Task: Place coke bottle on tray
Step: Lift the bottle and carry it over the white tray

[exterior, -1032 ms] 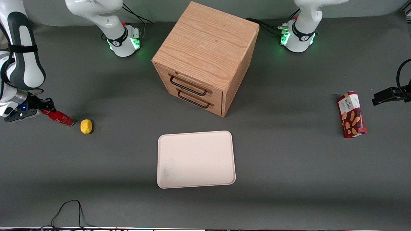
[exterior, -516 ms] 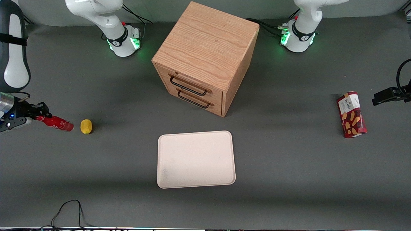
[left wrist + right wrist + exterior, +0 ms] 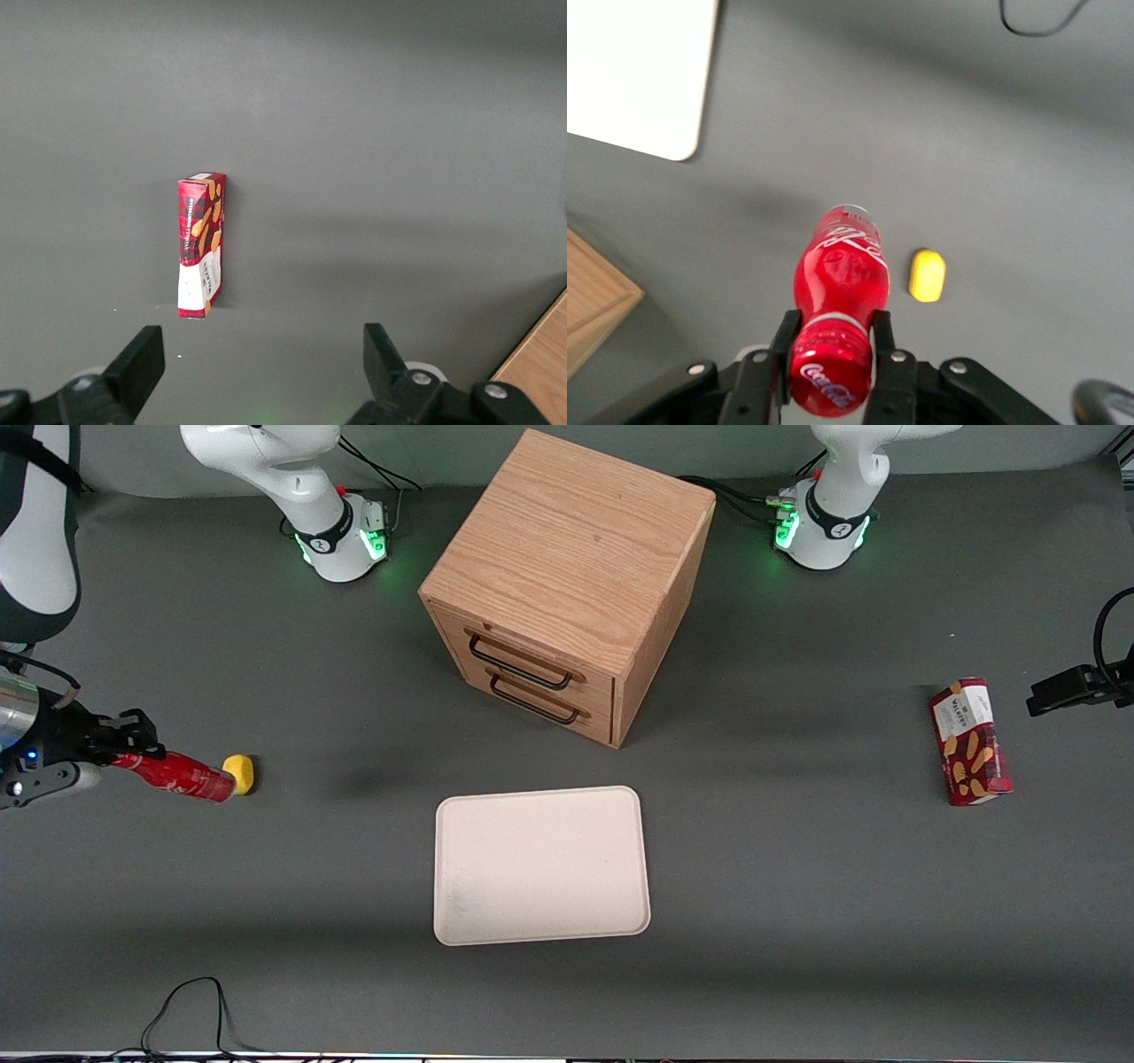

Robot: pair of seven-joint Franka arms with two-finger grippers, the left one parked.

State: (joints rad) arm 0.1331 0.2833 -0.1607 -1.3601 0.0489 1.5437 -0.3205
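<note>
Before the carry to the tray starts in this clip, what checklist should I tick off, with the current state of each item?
1. Claw shut on the slim glossy red coke bottle, at its cap end: ok.
2. Bottle lifted clear of the grey table: ok by the wrist view, which shows table under it.
3. Small yellow lemon-shaped object clear of the bottle: cannot tell from the front view, where they overlap; the wrist view shows a gap.
4. Flat cream-white rectangular tray bare to receive it: ok.
5. Wooden two-drawer cabinet off the path, farther from the front camera than the tray: ok.

High front overview, two close wrist views
</note>
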